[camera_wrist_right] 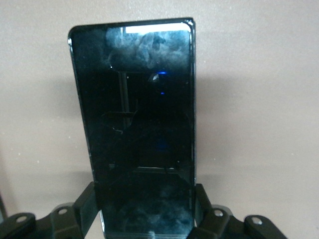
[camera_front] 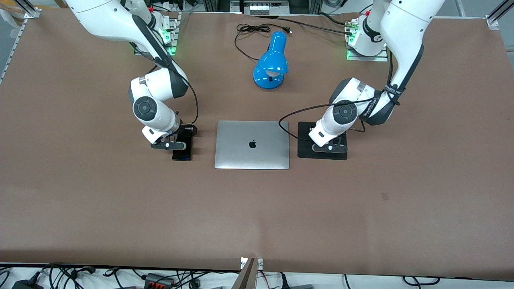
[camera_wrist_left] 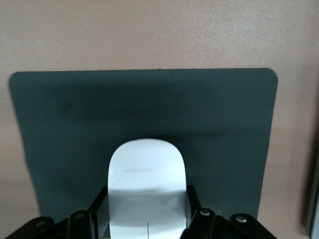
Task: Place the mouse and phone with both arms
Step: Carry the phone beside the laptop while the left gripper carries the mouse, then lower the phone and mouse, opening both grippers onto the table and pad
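Observation:
The white mouse (camera_wrist_left: 147, 169) sits between the fingers of my left gripper (camera_wrist_left: 147, 199), which is shut on it low over the black square pad (camera_wrist_left: 224, 124). In the front view the left gripper (camera_front: 330, 147) hides the mouse above the pad (camera_front: 304, 151), beside the laptop toward the left arm's end. My right gripper (camera_wrist_right: 144, 199) is shut on one end of the black phone (camera_wrist_right: 134, 109). In the front view the right gripper (camera_front: 172, 145) holds the phone (camera_front: 182, 153) flat at the table, beside the laptop toward the right arm's end.
A closed silver laptop (camera_front: 252, 144) lies between the two grippers. A blue desk lamp (camera_front: 271, 64) with a black cord (camera_front: 249, 30) stands farther from the front camera, between the arm bases. Bare brown table lies nearer to the camera.

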